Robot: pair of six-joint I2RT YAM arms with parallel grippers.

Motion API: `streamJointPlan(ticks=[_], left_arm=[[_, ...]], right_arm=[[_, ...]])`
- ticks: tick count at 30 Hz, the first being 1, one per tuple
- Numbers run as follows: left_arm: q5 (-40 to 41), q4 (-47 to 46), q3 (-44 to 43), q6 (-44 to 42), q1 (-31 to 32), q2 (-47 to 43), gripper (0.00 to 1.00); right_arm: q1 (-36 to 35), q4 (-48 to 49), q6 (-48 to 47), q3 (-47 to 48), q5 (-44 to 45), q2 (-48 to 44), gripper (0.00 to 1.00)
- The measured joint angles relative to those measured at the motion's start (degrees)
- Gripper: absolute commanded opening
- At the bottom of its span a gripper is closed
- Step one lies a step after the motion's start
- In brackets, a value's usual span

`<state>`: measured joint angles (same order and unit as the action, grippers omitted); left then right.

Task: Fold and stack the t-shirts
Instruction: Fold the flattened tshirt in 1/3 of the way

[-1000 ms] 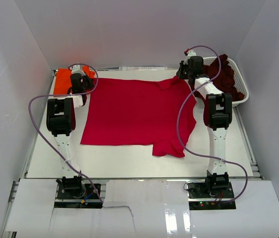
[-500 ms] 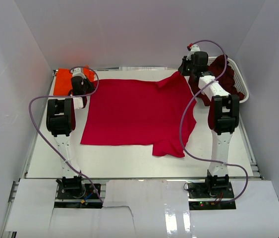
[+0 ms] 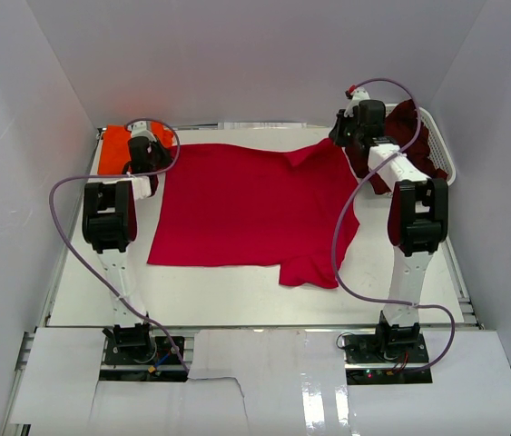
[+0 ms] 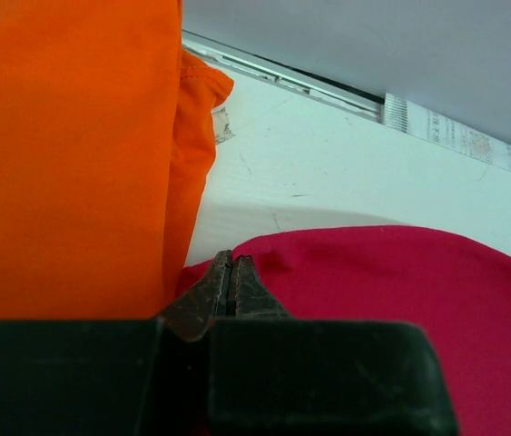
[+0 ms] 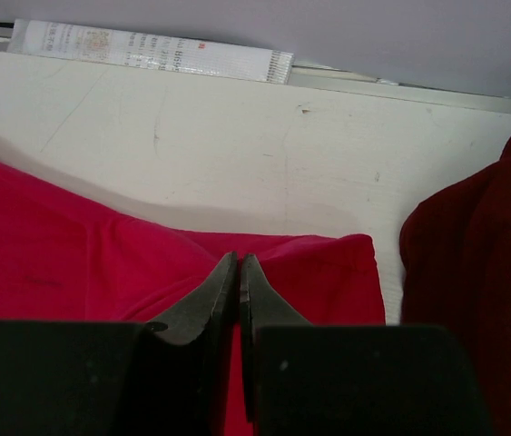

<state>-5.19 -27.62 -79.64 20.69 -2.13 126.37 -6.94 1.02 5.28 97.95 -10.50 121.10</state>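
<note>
The crimson red t-shirt (image 3: 246, 204) lies spread across the middle of the table. My left gripper (image 3: 149, 154) is shut at its far left corner, with its jaws closed on the red edge (image 4: 400, 291) in the left wrist view (image 4: 230, 259). My right gripper (image 3: 341, 136) is shut on the far right corner and holds it raised; the right wrist view (image 5: 239, 259) shows red cloth (image 5: 55, 263) pinched between the jaws. The orange t-shirt (image 3: 114, 145) lies folded at the far left (image 4: 64, 154). The dark maroon t-shirt (image 3: 418, 141) sits in the basket (image 5: 482, 263).
The white lattice basket (image 3: 446, 173) stands at the far right corner. A white strip with print (image 5: 146, 41) runs along the back wall. White walls close in the table on three sides. One red sleeve (image 3: 309, 272) sticks out toward the near edge.
My right gripper has moved back and to the right with the red shirt's far right corner, lifting it. My left gripper has shifted slightly left and back at the far left corner.
</note>
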Motion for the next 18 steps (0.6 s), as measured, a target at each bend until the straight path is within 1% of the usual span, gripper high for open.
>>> streamJointPlan(ticks=[6, 11, 18], left_arm=[[-0.2, 1.4, -1.1, -0.8, 0.1, -1.5, 0.0], [-0.4, 2.2, -1.1, -1.1, 0.2, -2.9, 0.0], [-0.2, 3.1, 0.6, -1.7, 0.3, -5.2, 0.0]], right_arm=[[0.0, 0.0, 0.0, -1.6, 0.0, -2.0, 0.08], [0.0, 0.3, 0.1, -4.8, 0.0, -4.1, 0.08], [0.0, 0.4, 0.1, -7.9, 0.3, -6.5, 0.08]])
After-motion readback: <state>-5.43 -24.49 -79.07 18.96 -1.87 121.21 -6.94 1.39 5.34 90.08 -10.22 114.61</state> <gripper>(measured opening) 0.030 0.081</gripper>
